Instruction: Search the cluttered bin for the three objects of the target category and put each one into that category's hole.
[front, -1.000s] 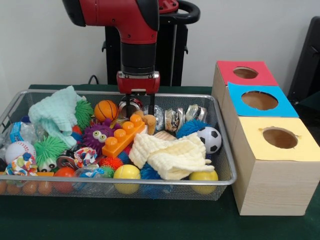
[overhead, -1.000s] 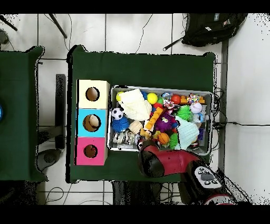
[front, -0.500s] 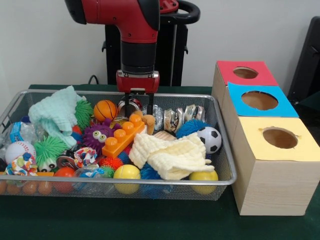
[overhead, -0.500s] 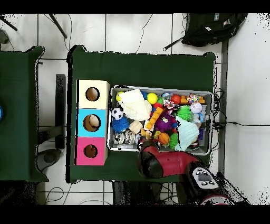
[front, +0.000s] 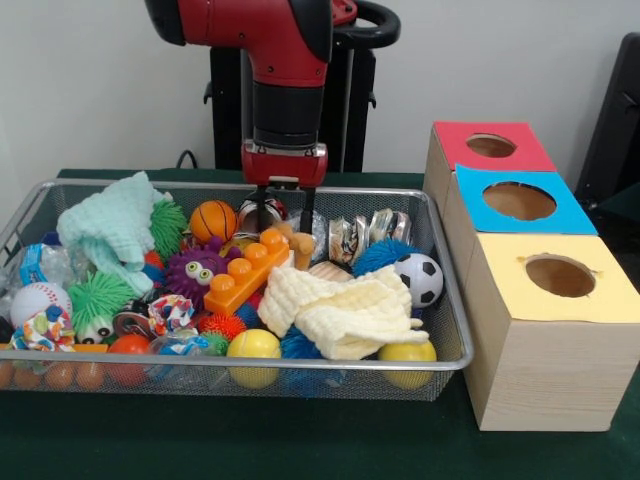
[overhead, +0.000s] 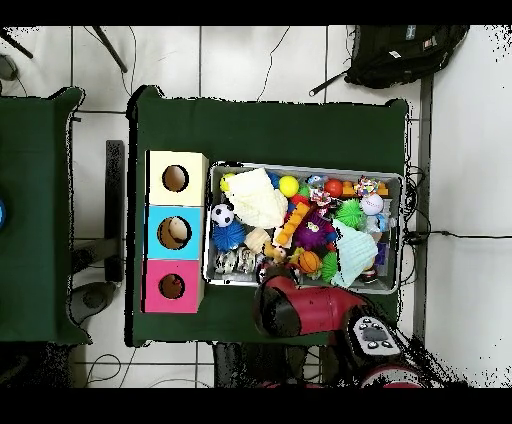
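Only one candidate shows among the clutter: a small pale-yellow toy figure with an orange part (front: 298, 241), half buried near the far wall of the shallow silver wire-mesh bin (front: 340, 364). It looks light, hollow and smooth, so it would likely slip unless pinched across its rounded body rather than by the orange tip. The red-and-black arm's hand (front: 285, 215) hangs just above it, black fingers spread and empty, with a studded orange plastic brick (front: 245, 270) touching its left and a soft cream waffle-weave cloth (front: 340, 305) heaped nearer, inside the bin.
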